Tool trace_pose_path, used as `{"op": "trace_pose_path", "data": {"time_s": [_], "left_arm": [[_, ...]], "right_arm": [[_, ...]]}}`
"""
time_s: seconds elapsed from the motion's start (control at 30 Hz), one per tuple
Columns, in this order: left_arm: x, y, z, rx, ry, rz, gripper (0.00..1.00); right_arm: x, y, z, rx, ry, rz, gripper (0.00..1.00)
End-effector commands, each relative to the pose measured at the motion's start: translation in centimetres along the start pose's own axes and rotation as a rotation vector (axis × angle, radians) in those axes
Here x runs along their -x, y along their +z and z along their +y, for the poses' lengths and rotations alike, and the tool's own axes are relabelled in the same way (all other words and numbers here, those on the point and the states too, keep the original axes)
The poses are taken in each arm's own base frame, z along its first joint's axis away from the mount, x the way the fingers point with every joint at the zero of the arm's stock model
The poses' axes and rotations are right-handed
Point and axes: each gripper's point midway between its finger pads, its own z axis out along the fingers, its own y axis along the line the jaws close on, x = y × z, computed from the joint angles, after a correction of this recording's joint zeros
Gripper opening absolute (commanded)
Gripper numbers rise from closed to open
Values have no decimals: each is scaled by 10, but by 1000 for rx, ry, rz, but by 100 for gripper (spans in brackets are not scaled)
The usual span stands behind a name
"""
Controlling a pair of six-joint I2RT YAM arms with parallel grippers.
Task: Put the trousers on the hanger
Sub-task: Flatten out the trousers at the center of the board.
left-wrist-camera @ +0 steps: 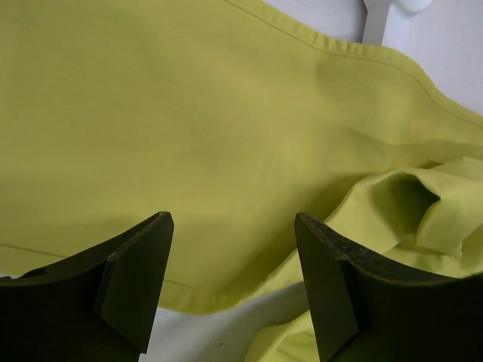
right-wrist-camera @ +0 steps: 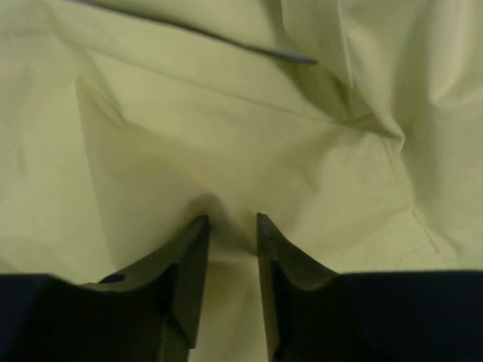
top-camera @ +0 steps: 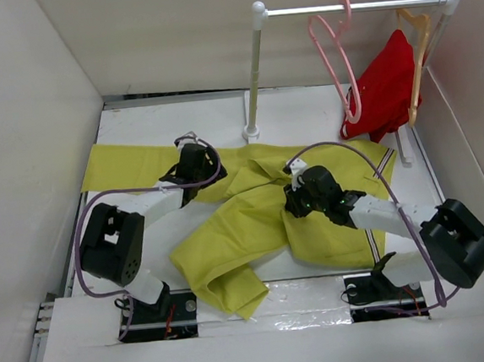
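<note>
Lying sprawled over the table (top-camera: 304, 112), the trousers (top-camera: 254, 222) are judged soft, light and limp, best gripped at the waistband (top-camera: 373, 246), well apart from the hanger (top-camera: 347, 11). The left gripper (left-wrist-camera: 234, 226) is held partly open over flat cloth, while the right gripper (right-wrist-camera: 230, 222) is pinched on a raised fold.

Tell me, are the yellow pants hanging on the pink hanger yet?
No, off. The trousers lie rumpled on the table, while the hanger hangs bare on the rail.

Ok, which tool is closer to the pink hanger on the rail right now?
Right. The right tool is on the trousers, in front of and left of the pink hanger; the left tool is further left, beyond the rail's post.
</note>
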Motion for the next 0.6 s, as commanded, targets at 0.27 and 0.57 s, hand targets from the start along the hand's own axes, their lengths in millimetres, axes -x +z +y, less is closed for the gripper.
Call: {"op": "trace_pose_path", "data": {"time_s": [0.27,0.57], "left_arm": [[20,36,-15,-80,-92,-25,64],[24,11,-42,-132,-9,-91,64]], "right_arm": [[-88,-54,51,194,160,123,9],[-34,-90,-4,-61,242,-55,54]]}}
